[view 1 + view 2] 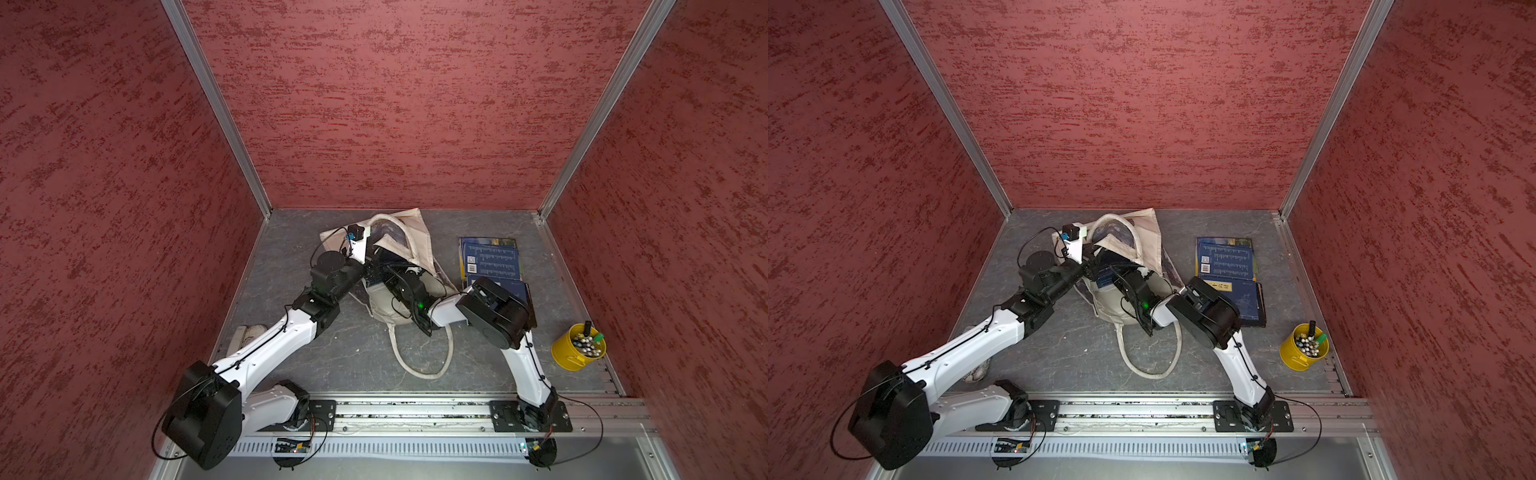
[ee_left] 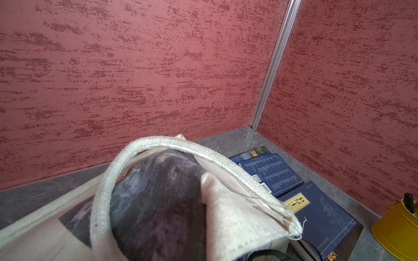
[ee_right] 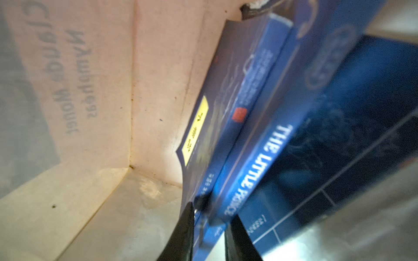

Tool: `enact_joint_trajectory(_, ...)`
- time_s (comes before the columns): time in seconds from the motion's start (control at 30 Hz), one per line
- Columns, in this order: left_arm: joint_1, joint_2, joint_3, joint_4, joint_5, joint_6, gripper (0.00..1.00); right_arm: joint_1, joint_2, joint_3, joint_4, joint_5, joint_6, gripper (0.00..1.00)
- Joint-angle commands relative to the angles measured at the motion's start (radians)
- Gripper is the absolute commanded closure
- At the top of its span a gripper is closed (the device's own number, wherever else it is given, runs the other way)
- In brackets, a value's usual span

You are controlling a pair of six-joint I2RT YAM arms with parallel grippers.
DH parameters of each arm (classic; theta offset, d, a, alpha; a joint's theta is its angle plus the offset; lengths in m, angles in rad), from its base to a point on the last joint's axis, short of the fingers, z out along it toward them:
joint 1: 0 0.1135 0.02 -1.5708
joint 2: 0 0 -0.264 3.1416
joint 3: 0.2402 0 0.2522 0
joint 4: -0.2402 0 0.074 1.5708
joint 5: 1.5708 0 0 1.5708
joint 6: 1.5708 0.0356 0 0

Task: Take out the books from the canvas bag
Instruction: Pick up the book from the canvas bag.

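The right claw (image 3: pixel 212 210) reaches inside the large cream canvas bag (image 1: pixel 409 232) and is clenched on the bottom edges of two standing books (image 3: pixel 228 144). These are a navy paperback (image 3: pixel 217 95) with a yellow title label and a brighter blue paperback (image 3: pixel 257 171) whose spine reads "THE LITTLE PRINCE". One black finger (image 3: pixel 186 232) lies against the navy cover and the other sits on the blue one's far side. Whether both volumes are truly pinched is unclear.

The left claw (image 1: pixel 374 253) is clenched on the bag's mouth rim, holding a flap of cloth up. Its fingers are hidden under that cloth.

The bag lies on the grey marbled surface (image 1: pixel 332 357), with one rope-like cream handle (image 1: pixel 424 374) looped toward the robot's base. To the right of the bag and apart from it, a flat pile of navy books (image 1: pixel 492 262) lies overlapping. A small yellow metal bucket (image 1: pixel 577 353) stands farther right.
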Motion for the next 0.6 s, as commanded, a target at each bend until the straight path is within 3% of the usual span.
enact_joint_trajectory(0.0,-0.008,-0.009,0.021,0.099,0.052,-0.01,1.0,-0.008,0.025,0.047,0.053,-0.008,0.017,0.74)
enact_joint_trajectory(0.07,-0.008,-0.01,0.019,0.099,0.05,-0.009,1.0,-0.012,0.031,0.056,0.048,-0.018,0.026,0.81)
enact_joint_trajectory(0.13,-0.006,-0.013,0.019,0.099,0.048,-0.007,1.0,-0.012,0.023,0.05,0.045,-0.018,0.036,0.95)
enact_joint_trajectory(0.2,-0.006,-0.015,0.019,0.099,0.041,-0.009,1.0,-0.011,0.007,0.03,0.039,-0.013,0.054,1.0)
enact_joint_trajectory(0.4,-0.001,-0.018,0.022,0.097,0.003,-0.021,1.0,-0.011,-0.102,-0.077,0.032,-0.036,0.057,1.0)
enact_joint_trajectory(0.57,0.0,-0.018,0.031,0.088,-0.042,-0.022,1.0,-0.015,-0.234,-0.109,-0.186,-0.082,0.006,1.0)
